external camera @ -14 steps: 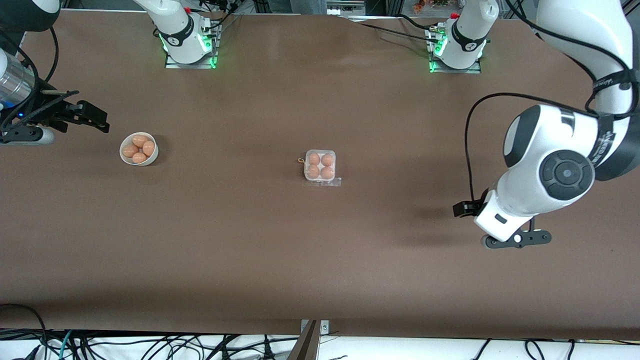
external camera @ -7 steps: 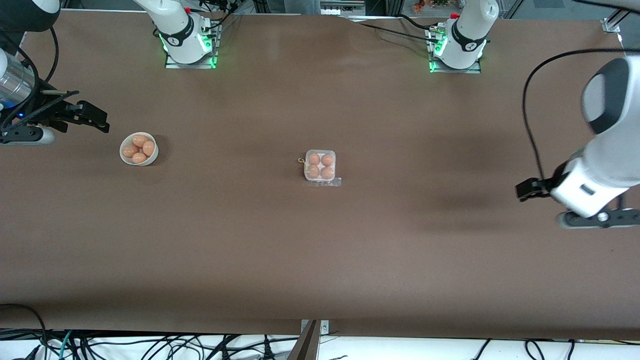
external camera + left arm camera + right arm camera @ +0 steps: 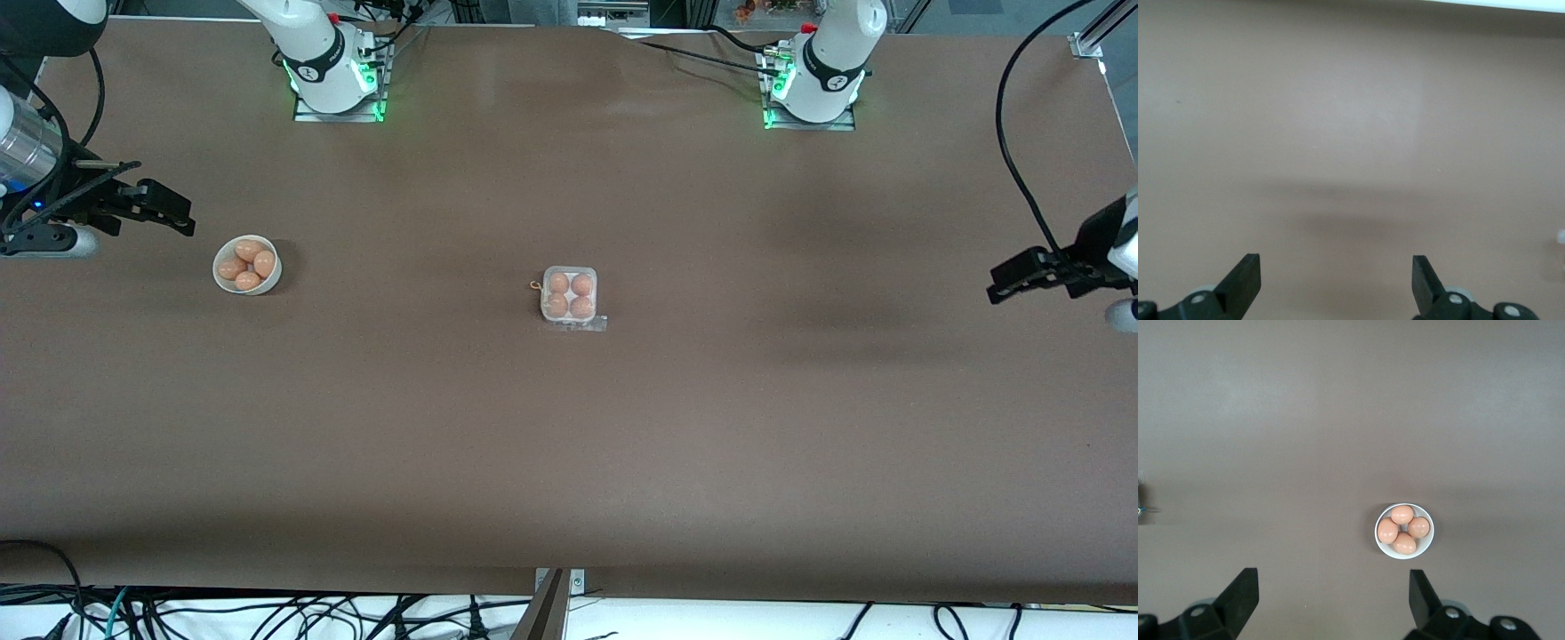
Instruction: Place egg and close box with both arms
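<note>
White arms point(image 3: 320, 53), black cables point(image 3: 1022, 151), green-lit bases point(image 3: 805, 116)

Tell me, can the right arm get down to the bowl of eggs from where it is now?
Probably yes. The right end effector hangs open just off the bowl, toward the right arm's end of the table. Nothing stands between them, and the four eggs lie uncovered.

No text, label, brand, number or sign can be read on anything in these views.
</note>
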### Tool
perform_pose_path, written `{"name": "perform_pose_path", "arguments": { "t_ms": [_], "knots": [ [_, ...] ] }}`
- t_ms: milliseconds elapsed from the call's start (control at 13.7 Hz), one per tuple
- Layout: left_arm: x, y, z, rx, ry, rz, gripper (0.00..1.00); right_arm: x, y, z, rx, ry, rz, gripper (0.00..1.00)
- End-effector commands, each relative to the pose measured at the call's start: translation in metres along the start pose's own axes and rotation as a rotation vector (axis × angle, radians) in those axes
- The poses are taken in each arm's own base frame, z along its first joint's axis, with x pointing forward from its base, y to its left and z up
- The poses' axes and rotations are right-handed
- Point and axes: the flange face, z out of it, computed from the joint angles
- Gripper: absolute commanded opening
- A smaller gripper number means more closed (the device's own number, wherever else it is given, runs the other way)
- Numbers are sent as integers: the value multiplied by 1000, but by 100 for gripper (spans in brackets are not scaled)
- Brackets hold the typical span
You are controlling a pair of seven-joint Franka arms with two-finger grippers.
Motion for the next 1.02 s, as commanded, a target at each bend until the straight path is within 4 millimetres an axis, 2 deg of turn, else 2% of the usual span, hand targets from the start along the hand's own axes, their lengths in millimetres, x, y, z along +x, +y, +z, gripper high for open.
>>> {"name": "perform_pose_path", "arguments": {
  "t_ms": [0,146,291,437,655,946],
  "knots": [
    [-27,12,2,-26,-6,31,100,-3,0,-1,4,3,-6,100],
    [-36,19,7,-23,12,40,100,-3,0,-1,4,0,-6,100],
    [-41,17,4,-16,17,46,100,-3,0,0,4,-2,-6,100],
    [-49,20,11,-11,4,52,100,-3,0,0,4,-2,-6,100],
    [-54,22,2,-12,8,57,100,-4,0,0,4,-3,-6,100],
    [-58,22,1,-10,-5,52,100,-4,0,-1,4,-3,-5,100]
  ]
}}
